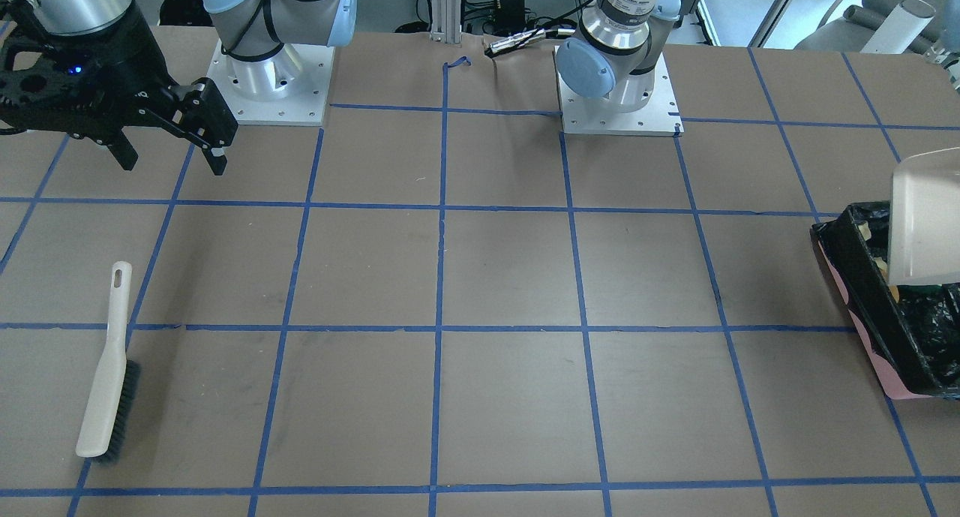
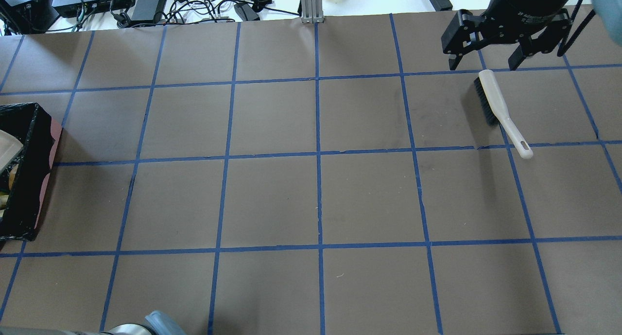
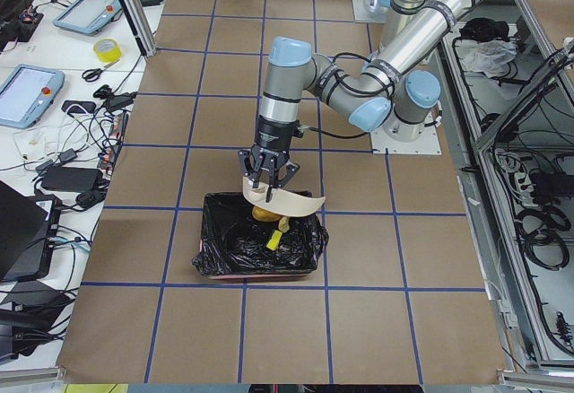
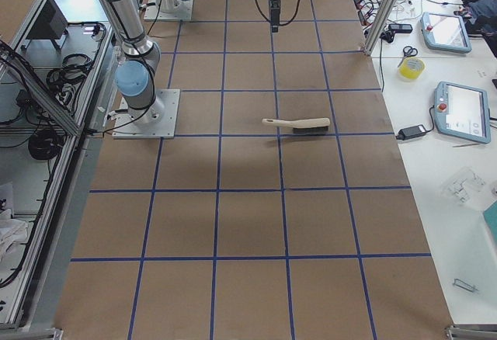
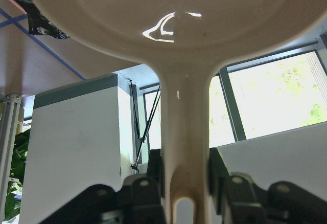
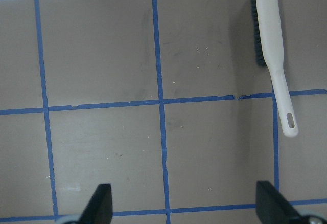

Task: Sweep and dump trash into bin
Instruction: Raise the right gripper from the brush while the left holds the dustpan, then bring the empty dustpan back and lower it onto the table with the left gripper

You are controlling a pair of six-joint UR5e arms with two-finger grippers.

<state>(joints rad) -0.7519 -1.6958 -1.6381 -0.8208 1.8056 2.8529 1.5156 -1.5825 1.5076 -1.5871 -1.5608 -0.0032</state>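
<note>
exterior left view shows the near arm reaching out over the bin (image 3: 215, 263), a box lined with crinkled black plastic that sits near the table's end on the robot's left. the left gripper (image 3: 269, 176) points down and is clamped on the handle of a beige dustpan (image 3: 289, 201). the pan hangs tilted above the bin's opening, with its wide mouth lower than the handle. just under the pan's lip is a golden-brown potato (image 3: 262, 214). a pale slice (image 3: 283, 225) is beside it and a yellow sponge (image 3: 272, 241) a little lower. all three are within the bin's outline, though i cannot tell whether they are resting on the liner. the left wrist camera looks up the handle, with a black finger pressed against each side of it.

in the front-facing view the bin's pink outer side shows at the edge of the picture. the right gripper (image 1: 172, 163) hangs above the brown table (image 1: 510, 269) at the opposite end, its jaws spread wide and holding nothing. a brush (image 1: 107, 367) with a beige handle and dark bristles lies flat on the table near that gripper and apart from it. the brush is well apart from the bin, and its handle end with the hanging hole points toward the robot.
</note>
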